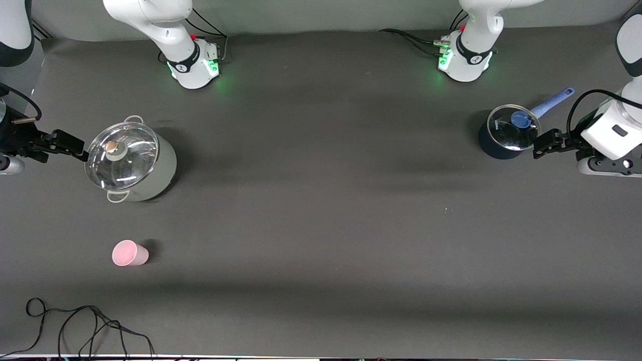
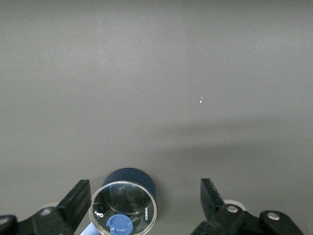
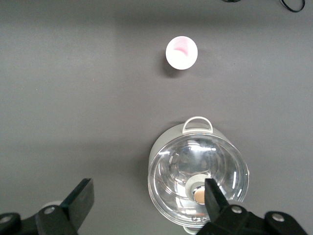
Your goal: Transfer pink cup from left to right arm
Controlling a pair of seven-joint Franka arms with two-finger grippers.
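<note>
The pink cup [image 1: 129, 253] [image 3: 182, 53] stands upright, mouth up, on the dark table toward the right arm's end, nearer to the front camera than the pale pot. Nothing touches it. My right gripper [image 1: 74, 145] [image 3: 149, 191] hangs open and empty beside the pale pot's lid, well apart from the cup. Over at the left arm's end, my left gripper [image 1: 545, 143] [image 2: 144, 191] is open and empty too, next to the dark blue saucepan. The cup does not show in the left wrist view.
A pale pot with a glass lid [image 1: 131, 163] [image 3: 198, 176] stands by the right gripper. A dark blue saucepan with glass lid and blue handle [image 1: 506, 133] [image 2: 128, 203] sits by the left gripper. A black cable [image 1: 75, 326] loops along the table's front edge.
</note>
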